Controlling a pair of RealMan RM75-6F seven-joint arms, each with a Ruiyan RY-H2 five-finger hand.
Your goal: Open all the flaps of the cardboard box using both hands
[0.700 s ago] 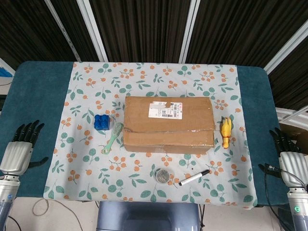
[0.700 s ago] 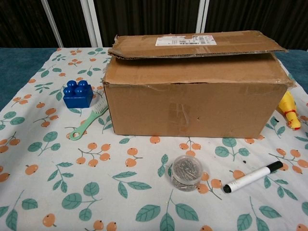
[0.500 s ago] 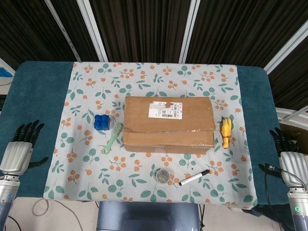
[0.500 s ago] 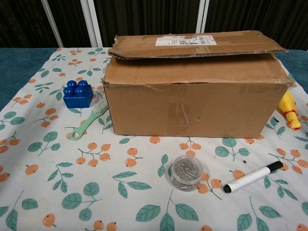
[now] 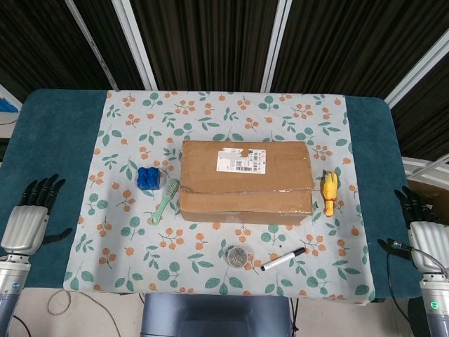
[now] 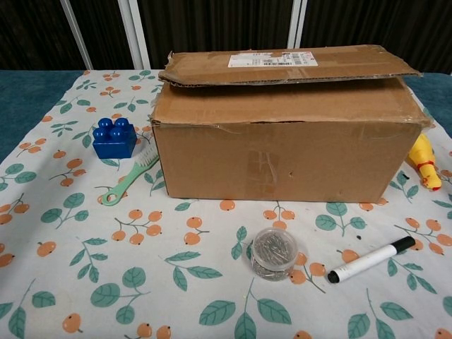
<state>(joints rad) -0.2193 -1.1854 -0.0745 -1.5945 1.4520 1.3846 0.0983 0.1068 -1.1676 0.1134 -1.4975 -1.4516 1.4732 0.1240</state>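
Cardboard box sat mid-worktop, long axis running L-R across me, flaps not yet opened; top rear flap looked slightly lifted in chest view. My left hand was well off the box's left end, near the worktop's front edge, fingers spread, holding nothing. My right hand was mirrored off the box's right end, also empty, fingers apart. Both looked abt equally far, so I judged each hand takes its own end.

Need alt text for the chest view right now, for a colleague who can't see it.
A closed cardboard box, far flap slightly lifted, sits on a floral cloth. Blue block and green brush left; pin jar and marker in front.
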